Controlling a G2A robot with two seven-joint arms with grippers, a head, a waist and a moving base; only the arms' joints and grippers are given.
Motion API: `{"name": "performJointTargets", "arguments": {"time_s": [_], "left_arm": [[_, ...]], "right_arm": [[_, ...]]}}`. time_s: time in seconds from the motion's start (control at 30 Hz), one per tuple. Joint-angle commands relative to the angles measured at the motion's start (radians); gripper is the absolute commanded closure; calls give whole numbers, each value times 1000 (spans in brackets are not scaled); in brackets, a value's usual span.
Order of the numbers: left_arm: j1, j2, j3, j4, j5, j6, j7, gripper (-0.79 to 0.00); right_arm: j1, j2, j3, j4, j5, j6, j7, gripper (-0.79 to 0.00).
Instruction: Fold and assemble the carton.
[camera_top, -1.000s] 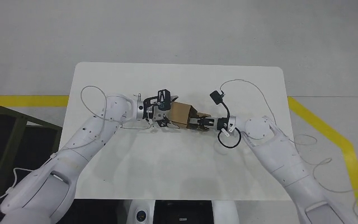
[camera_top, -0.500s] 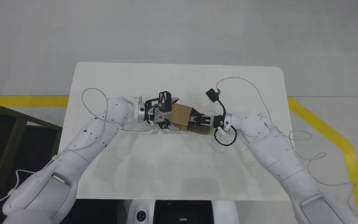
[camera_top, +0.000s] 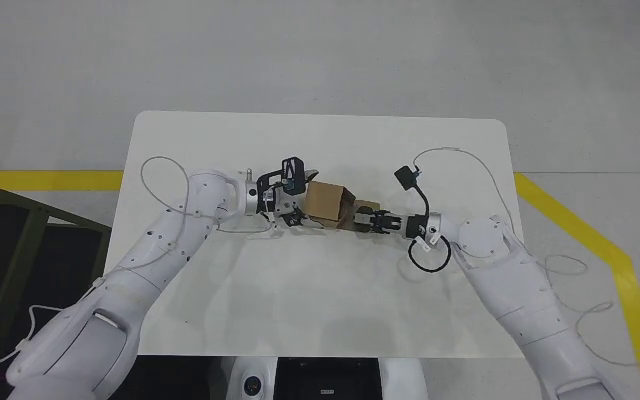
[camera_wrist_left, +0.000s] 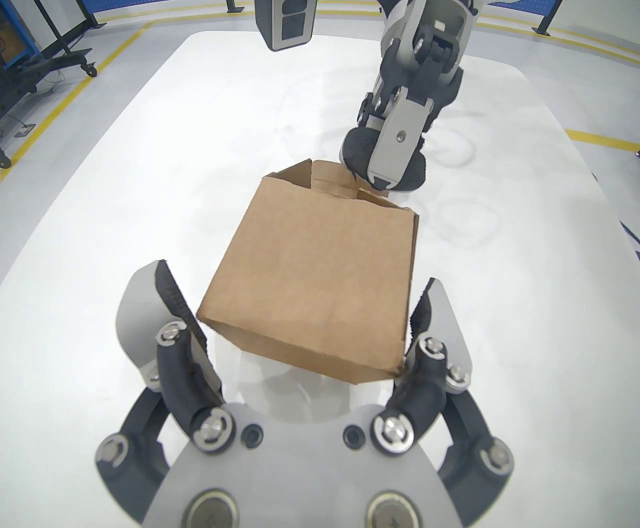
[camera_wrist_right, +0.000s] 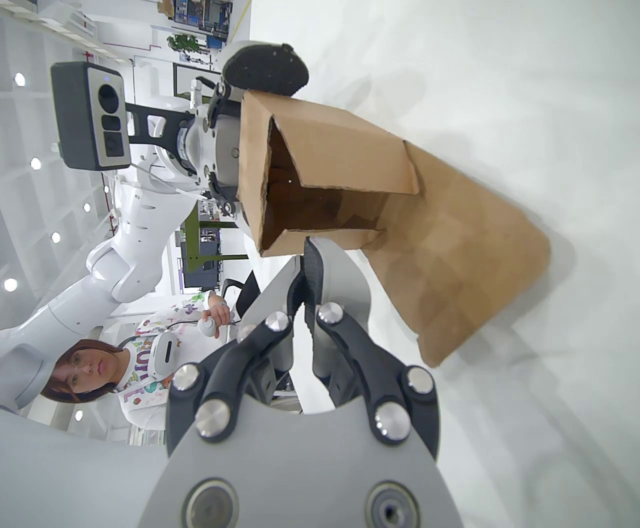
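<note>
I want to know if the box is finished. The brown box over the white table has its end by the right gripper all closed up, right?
Not quite. The brown carton is over the white table, but its end by the right gripper is open, not closed. The right wrist view shows its flaps sticking out and the dark inside.

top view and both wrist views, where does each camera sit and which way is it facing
top view: above the arms, looking straight down at the white table; both arms meet at the carton.
left wrist view: on the left wrist behind the left gripper, looking along the table at the carton's closed face.
right wrist view: behind the right gripper, which is shut, looking into the carton's open end.
shared: each wrist view shows the other arm's gripper past the carton.
</note>
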Motion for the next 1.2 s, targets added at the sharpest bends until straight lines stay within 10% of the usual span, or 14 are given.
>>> {"name": "performJointTargets", "arguments": {"time_s": [0.0,1.17], "left_arm": [[2,-1,-2,-2,-2,-1,-4,-785],[33,-13,-39,-36,-14,-10,-39,-785]], "right_arm": [[-15,6,26,-9,1,1,-4,0],[204,-104,-207,220,46,11,-42,0]]}}
